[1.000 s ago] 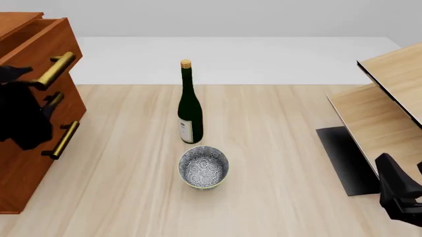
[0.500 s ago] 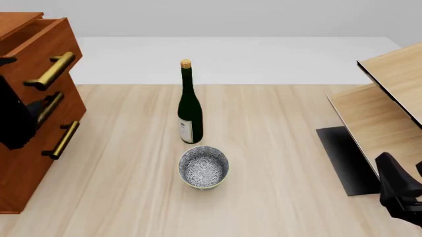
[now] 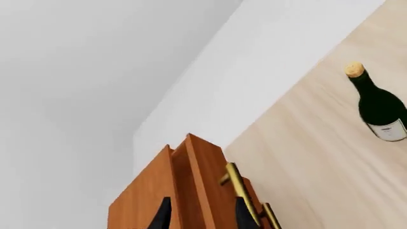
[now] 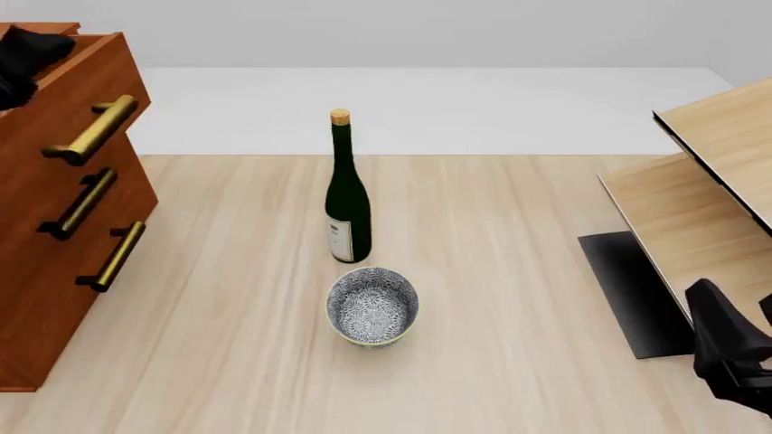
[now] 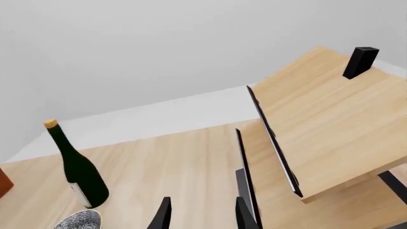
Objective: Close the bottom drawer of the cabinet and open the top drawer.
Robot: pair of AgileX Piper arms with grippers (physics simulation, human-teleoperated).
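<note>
The top drawer (image 4: 72,86), at ten o'clock, should slide stiffly by its brass handle (image 4: 90,129); both grippers' fingers stand apart, holding nothing.

The pale wood-grain worktop (image 4: 507,271) carries the cabinet (image 4: 49,271), a dark green bottle (image 4: 346,199) standing upright, a patterned bowl (image 4: 372,306) just beside the bottle, and slanted light-wood panels (image 4: 700,190) with a black base (image 4: 630,294). The right tool (image 5: 200,214) points toward the panels, with bottle and bowl to its left.
</note>
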